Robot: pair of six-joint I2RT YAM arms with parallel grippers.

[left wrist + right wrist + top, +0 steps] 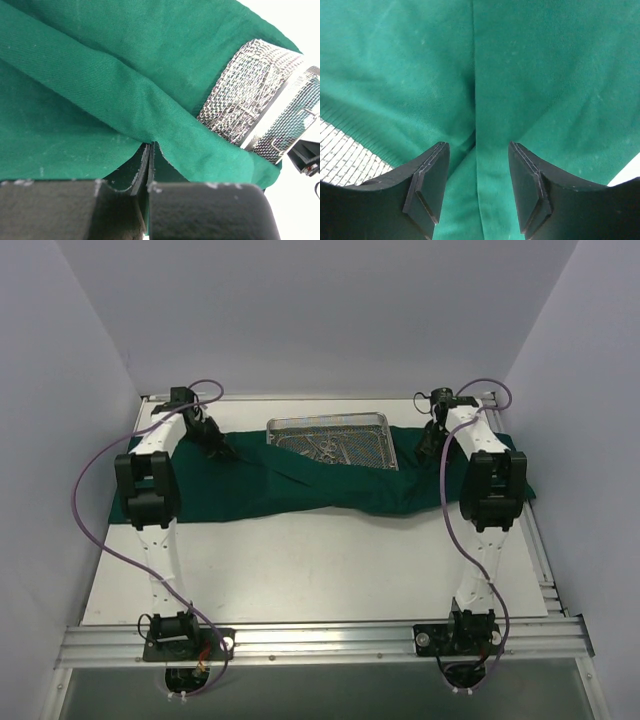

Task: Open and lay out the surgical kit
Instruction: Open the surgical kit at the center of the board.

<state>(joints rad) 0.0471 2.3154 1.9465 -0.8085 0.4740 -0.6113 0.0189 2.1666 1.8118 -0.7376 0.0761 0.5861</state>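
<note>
I see my left gripper [150, 167] pinching a fold of the green cloth [90, 85]. My right gripper [476, 175] is spread over a ridge of it.

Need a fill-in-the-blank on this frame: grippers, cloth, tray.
1. The left gripper is ___ on a fold of the cloth.
2. The right gripper has its jaws ___, with a cloth crease between them.
3. The instruments lie in the ___.
Missing words: shut; open; tray.
</note>
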